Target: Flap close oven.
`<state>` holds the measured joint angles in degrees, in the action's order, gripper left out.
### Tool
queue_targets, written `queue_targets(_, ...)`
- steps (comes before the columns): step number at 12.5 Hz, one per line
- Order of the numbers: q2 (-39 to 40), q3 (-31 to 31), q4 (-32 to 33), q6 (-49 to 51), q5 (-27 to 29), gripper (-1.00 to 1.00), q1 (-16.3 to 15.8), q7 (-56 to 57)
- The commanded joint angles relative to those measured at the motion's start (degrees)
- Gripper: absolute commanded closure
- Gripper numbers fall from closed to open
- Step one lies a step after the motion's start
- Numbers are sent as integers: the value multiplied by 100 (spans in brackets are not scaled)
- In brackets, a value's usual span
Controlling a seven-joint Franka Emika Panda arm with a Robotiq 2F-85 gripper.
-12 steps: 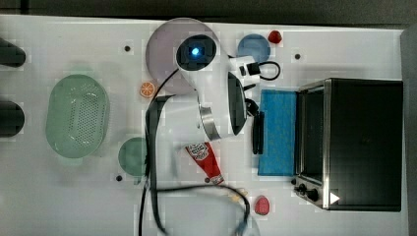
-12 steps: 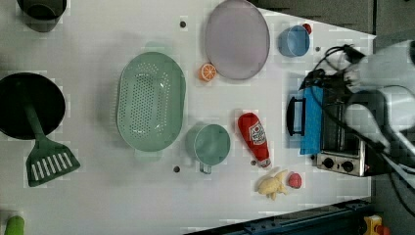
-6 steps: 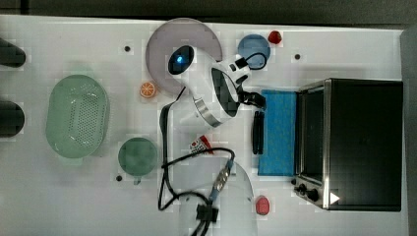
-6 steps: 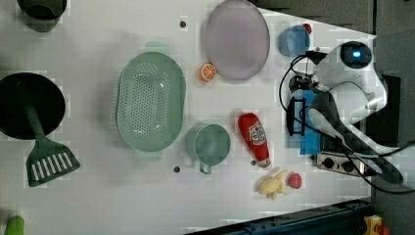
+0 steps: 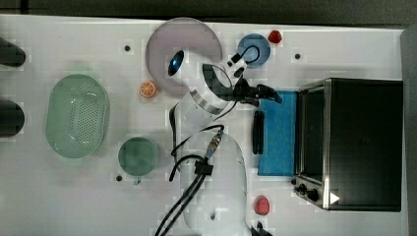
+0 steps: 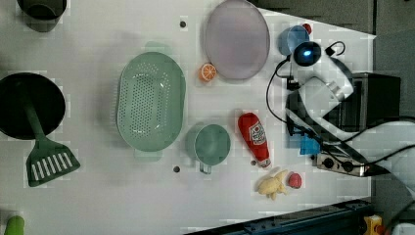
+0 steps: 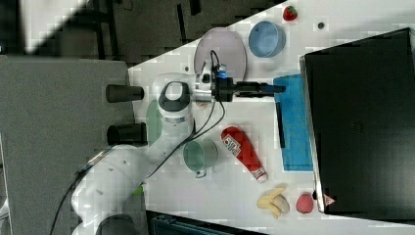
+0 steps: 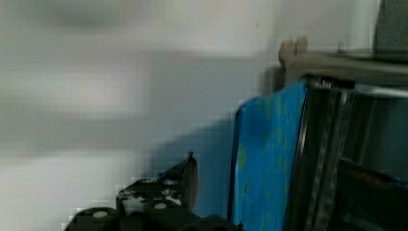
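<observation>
Reaching toward the open blue glass door, the pincer hangs with its jaws spread wide and nothing between them. The oven sits just beyond the fingertips, toward the top view's right, its door folded down flat on the white table. The door's black bar handle lies just beside the pincer, toward the top view's bottom. A blue bowl stands near the arm's wrist.

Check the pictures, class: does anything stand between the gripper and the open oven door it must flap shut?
Nothing visible does. The open gripper hangs at the corner of the blue glass door, which lies flat in front of the oven; the ketchup bottle lies clear of it.
</observation>
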<state>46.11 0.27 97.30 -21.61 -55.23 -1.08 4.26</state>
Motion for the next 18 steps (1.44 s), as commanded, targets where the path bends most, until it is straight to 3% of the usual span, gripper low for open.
queue_targets(1, 393, 71, -474, 561, -457, -100, -243, -772)
queue_targets(4, 865, 68, -764, 899, -1016, -92, -360, -1175)
queue_targets(10, 880, 79, -771, 876, -974, 50, -410, -1557)
queue_targets(14, 319, 74, -548, 687, -490, 54, -185, -1045)
queue_targets(18, -539, 72, -70, -216, 383, 54, 381, 329)
